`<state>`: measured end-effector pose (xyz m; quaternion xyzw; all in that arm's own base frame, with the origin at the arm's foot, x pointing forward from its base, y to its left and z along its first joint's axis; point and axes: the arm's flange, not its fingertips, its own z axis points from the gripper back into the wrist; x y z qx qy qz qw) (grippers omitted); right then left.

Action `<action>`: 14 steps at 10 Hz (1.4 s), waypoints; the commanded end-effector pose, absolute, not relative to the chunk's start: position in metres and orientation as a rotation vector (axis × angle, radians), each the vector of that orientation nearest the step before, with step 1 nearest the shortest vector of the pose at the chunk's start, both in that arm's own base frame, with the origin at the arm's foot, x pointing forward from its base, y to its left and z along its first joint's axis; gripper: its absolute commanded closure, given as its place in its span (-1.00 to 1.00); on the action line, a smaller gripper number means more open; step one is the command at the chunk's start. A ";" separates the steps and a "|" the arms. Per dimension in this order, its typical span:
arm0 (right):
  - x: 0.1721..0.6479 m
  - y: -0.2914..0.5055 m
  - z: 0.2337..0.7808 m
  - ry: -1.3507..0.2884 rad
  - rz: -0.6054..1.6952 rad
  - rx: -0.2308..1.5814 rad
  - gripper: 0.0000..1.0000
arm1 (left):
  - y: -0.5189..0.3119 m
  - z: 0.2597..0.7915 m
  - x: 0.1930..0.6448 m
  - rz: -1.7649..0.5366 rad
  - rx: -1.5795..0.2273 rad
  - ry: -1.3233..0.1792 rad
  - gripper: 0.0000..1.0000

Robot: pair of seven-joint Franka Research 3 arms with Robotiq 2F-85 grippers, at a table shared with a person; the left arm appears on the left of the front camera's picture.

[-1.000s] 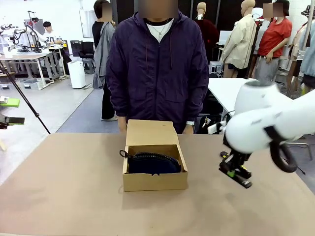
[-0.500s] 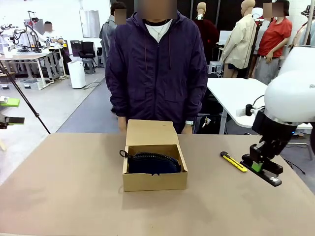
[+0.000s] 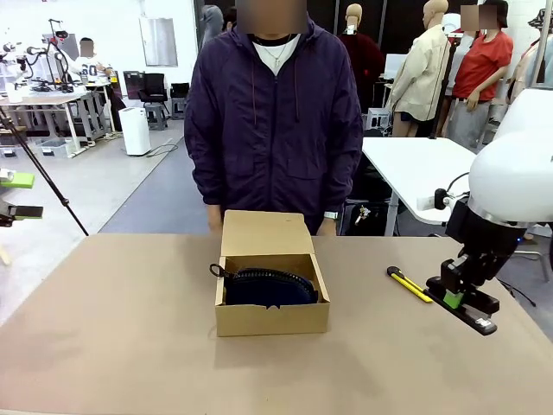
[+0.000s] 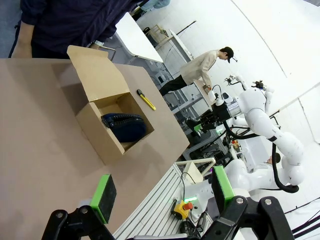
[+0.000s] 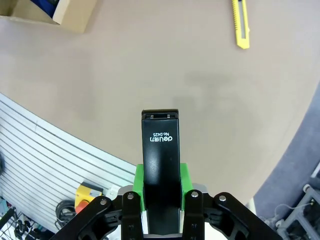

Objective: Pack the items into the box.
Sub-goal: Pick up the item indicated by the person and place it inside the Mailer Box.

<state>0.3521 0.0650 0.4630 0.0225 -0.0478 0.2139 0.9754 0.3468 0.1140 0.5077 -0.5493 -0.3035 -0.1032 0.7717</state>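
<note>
The right claw [image 3: 455, 298] is clenched on the black stapler [image 3: 474, 315], its green pads pinching the body near the back end while the stapler's nose sticks out past the fingertips, tilted down toward the near right part of the brown table [image 3: 130, 328]; it looks lifted off the surface, though contact cannot be ruled out from the front. Just beside this claw, on the side toward the middle of the table, the yellow-and-black utility knife [image 3: 409, 284] lies flat and apart from the stapler. Beyond the knife, well away from the claw, the box [image 3: 272, 318] stands with its lid flap [image 3: 265, 233] hinged back toward the person [image 3: 276, 121], who stands close behind it at the far edge. The dark navy pouch [image 3: 263, 287] already lies inside the box, covering most of its floor. Between the claw and the box there is only the knife and bare tabletop. In the right wrist view the knife sits ahead of the stapler's nose and off to one side, with a corner of the box in the opposite far corner. The left claw [image 4: 162, 192] hangs released, pads wide apart, with the box and knife far ahead of it.
</note>
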 end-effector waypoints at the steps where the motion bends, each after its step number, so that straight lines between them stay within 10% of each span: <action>1: 0.352 0.065 0.462 -0.094 0.431 0.046 1.00 | 0.117 0.510 0.344 -0.230 -1.192 -0.640 -1.00; 7: 0.404 0.237 0.555 -0.457 0.997 0.007 1.00 | 0.117 0.510 0.344 -0.230 -1.192 -0.640 -1.00; 14: 0.415 0.401 0.459 -0.528 1.573 0.003 1.00 | 0.117 0.510 0.344 -0.230 -1.192 -0.640 -1.00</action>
